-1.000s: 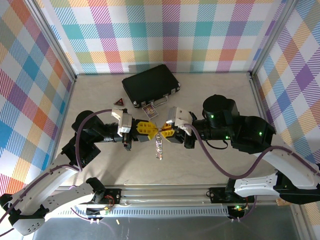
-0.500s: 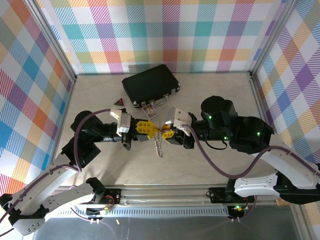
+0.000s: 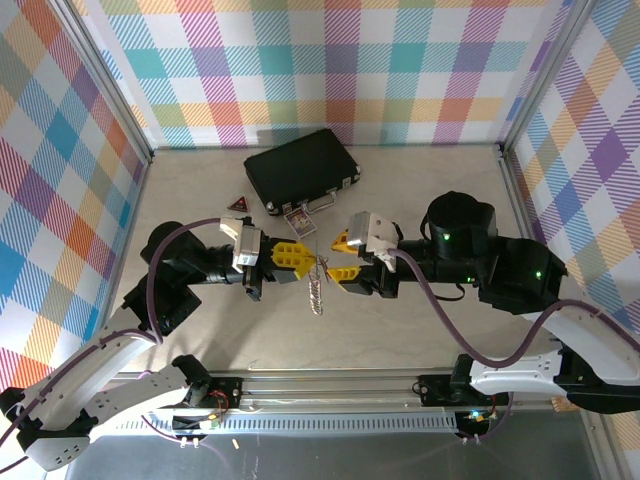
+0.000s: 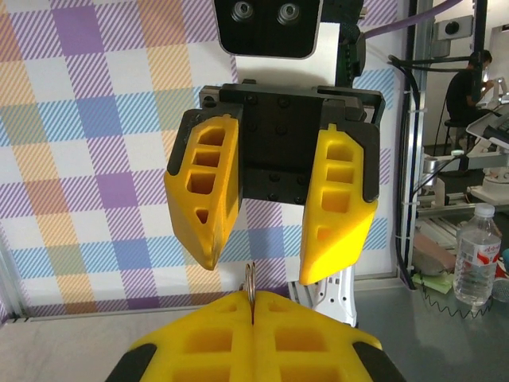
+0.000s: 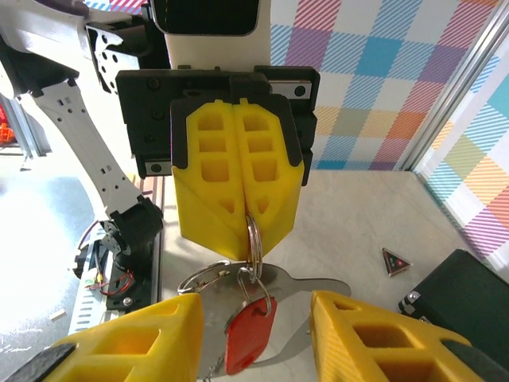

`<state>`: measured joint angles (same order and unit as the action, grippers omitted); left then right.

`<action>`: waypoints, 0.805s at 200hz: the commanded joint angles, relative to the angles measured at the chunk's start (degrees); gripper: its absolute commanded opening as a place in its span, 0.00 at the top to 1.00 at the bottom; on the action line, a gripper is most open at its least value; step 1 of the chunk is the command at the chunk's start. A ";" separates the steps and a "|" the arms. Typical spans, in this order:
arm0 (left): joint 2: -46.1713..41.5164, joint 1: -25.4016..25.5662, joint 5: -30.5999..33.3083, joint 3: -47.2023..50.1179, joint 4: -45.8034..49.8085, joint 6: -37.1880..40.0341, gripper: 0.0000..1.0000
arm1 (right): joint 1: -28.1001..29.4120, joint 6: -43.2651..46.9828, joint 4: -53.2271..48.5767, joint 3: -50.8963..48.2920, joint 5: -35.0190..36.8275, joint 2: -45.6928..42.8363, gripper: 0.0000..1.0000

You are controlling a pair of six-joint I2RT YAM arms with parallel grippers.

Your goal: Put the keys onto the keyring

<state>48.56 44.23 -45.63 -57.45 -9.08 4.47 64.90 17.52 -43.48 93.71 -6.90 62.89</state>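
My left gripper (image 3: 308, 262) is shut on the top of the silver keyring (image 3: 316, 285), which hangs below its fingertips with a short chain. In the right wrist view the left gripper (image 5: 242, 239) pinches the keyring (image 5: 253, 235). The red tag of the keys (image 5: 248, 330) hangs from the keyring by a small loop, and I can make out the key's metal blade. My right gripper (image 3: 345, 257) is open, just right of the ring and apart from it. In the left wrist view the keyring's edge (image 4: 250, 278) sticks up from my shut left gripper (image 4: 253, 296), facing the open right gripper (image 4: 260, 269).
A black case (image 3: 300, 170) lies at the back of the table. A dark red triangular badge (image 3: 238, 204) and a small picture card (image 3: 299, 222) lie in front of it. Checked walls stand close on three sides.
My right gripper has opened and drawn back to the right, off the ring. The left gripper has stayed put, with the ring and red tag still hanging from it.
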 commanded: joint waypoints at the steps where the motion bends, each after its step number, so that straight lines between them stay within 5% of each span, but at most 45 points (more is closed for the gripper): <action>1: -0.59 0.61 -1.46 0.12 -3.66 -0.87 1.00 | 0.19 -0.81 2.99 -0.54 -1.71 0.48 0.62; 68: -0.50 0.60 -1.94 0.40 -3.84 -1.12 1.00 | 0.14 -1.77 5.43 -1.07 -4.09 1.92 0.67; 161: -0.45 0.71 -0.50 0.08 -0.69 0.72 1.00 | 0.17 -0.12 3.77 -0.97 -1.66 2.14 1.00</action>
<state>48.56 44.23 -46.24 -57.45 -9.32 3.88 64.90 16.01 -39.90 92.44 -9.52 64.75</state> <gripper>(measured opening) 0.063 0.061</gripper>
